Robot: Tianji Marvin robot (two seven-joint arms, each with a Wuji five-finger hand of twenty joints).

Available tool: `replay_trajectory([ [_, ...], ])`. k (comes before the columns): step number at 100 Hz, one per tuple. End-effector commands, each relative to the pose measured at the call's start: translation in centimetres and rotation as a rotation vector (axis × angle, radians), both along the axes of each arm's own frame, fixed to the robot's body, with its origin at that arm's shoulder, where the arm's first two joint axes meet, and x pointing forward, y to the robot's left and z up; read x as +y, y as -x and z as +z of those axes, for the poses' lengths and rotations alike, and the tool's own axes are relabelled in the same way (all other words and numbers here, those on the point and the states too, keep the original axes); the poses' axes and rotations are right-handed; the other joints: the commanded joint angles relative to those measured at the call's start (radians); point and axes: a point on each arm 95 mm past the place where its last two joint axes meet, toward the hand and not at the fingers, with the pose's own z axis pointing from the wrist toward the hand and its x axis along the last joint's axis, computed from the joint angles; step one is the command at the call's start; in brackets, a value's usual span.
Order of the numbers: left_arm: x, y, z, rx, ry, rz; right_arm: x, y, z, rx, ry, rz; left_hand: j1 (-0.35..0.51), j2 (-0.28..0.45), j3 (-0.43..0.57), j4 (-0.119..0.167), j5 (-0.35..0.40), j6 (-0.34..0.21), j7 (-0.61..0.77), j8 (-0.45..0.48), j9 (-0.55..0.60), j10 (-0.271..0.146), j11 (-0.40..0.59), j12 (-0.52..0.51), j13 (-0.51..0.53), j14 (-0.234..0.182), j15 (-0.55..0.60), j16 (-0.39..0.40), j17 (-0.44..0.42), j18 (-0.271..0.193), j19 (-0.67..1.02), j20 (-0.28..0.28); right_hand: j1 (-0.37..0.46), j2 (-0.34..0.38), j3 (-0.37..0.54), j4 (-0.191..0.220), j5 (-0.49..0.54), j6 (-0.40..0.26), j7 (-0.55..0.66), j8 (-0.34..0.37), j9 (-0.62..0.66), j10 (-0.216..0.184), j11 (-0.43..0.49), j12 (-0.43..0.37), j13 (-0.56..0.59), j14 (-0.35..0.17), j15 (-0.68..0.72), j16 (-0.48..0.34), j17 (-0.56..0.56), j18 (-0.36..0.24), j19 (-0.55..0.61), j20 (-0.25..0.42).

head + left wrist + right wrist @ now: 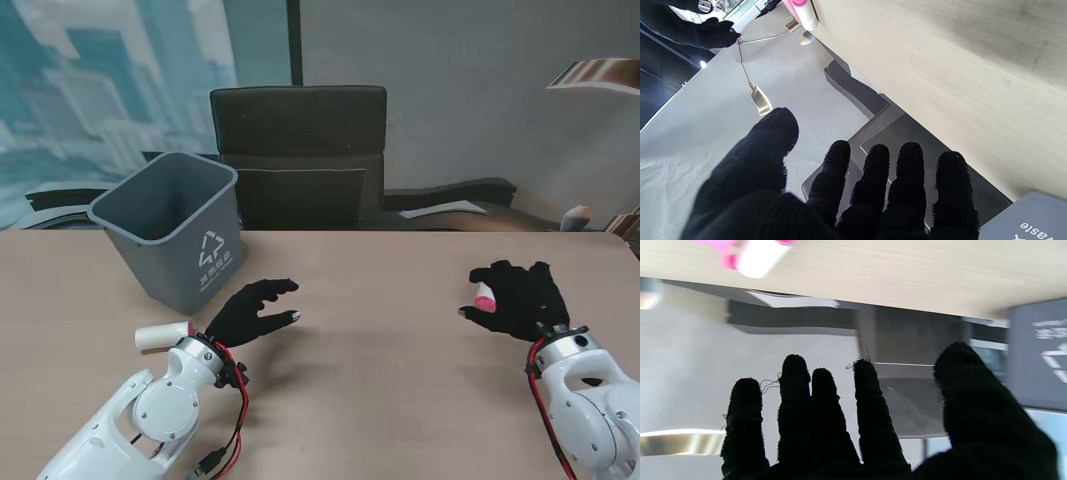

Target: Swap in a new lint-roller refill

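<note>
A pink-and-white lint roller (484,294) lies on the wooden table at the right; it shows blurred in the right wrist view (753,253) and small in the left wrist view (803,13). My right hand (520,298) hovers over it, fingers (795,390) spread, open, with nothing held. A white refill roll (163,336) lies on the table at the left, beside my left wrist. My left hand (252,312) is just right of it, open, its fingers (873,176) apart and empty. Most of the roller is hidden under the right hand in the stand view.
A grey waste bin (175,228) stands at the far left of the table, close to my left hand; its wall shows in both wrist views (1033,220) (1037,350). A black chair (300,150) stands behind the table's far edge.
</note>
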Motion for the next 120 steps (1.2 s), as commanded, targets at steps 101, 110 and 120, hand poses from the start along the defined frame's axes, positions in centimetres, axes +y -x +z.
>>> replay_trajectory([
  [101, -1.1, -0.1, -0.4, 0.055, -0.004, -0.042, -13.5, -9.4, -6.6, 0.14, 0.112, -0.416, 0.006, 0.018, -0.021, -0.006, -0.003, -0.009, -0.004, -0.007, -0.014, -0.007, -0.003, 0.001, -0.008, 0.001, 0.026, 0.02, -0.009, -0.017, 0.013, 0.027, 0.034, 0.055, -0.018, 0.041, -0.098, -0.041, -0.027, 0.002, -0.107, 0.014, 0.021, -0.005, -0.134, 0.028, -0.076, -0.044, -0.081, -0.006, -0.142, 0.008],
  [110, -1.1, 0.0, -0.4, 0.053, -0.005, -0.042, -13.5, -9.9, -7.0, 0.136, 0.1, -0.429, 0.006, 0.018, -0.023, -0.005, -0.002, -0.009, -0.005, -0.007, -0.012, -0.008, -0.002, 0.001, -0.006, 0.001, 0.027, 0.021, -0.007, -0.016, 0.014, 0.028, 0.057, 0.061, -0.039, 0.042, -0.102, -0.041, -0.022, 0.005, -0.105, 0.017, 0.035, -0.006, -0.131, 0.026, -0.057, -0.043, -0.081, -0.008, -0.116, 0.008],
  [120, -1.1, 0.0, -0.3, 0.052, -0.003, -0.043, -13.4, -10.3, -7.5, 0.152, 0.093, -0.439, 0.006, 0.021, -0.025, -0.005, -0.003, -0.009, -0.005, -0.007, -0.012, -0.007, -0.002, 0.001, -0.006, 0.001, 0.028, 0.021, -0.008, -0.017, 0.015, 0.028, 0.059, 0.062, -0.043, 0.043, -0.101, -0.044, -0.02, 0.006, -0.104, 0.017, 0.038, -0.008, -0.122, 0.027, -0.046, -0.04, -0.078, -0.007, -0.105, 0.007],
])
